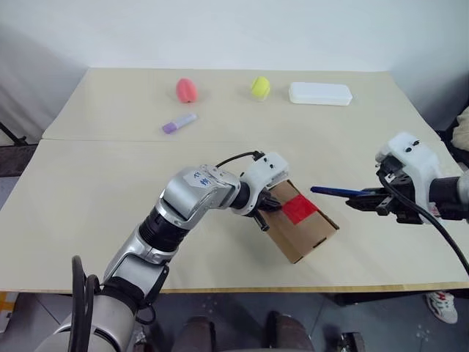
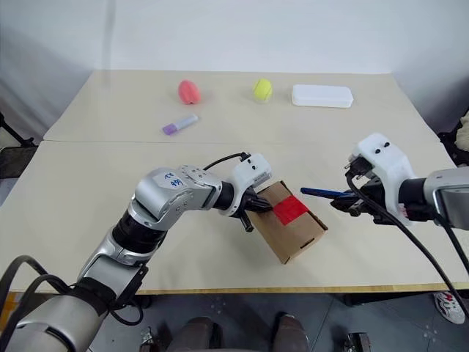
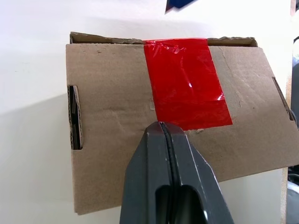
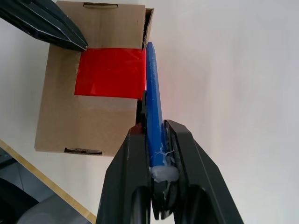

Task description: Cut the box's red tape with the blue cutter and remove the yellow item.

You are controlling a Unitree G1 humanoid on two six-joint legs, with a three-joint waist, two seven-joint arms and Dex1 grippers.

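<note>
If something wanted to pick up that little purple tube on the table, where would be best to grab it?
Likely across the middle of the purple tube, coming straight down from above. It lies flat on the table, slim and long, with open space on both long sides for a tool's fingers.

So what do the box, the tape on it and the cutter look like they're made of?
The box: brown corrugated cardboard, matte; fluted layers show at its cut slots. The red tape: glossy plastic film, judging by its wrinkles and highlights. The blue cutter: probably smooth hard plastic, with a faint sheen.
</note>
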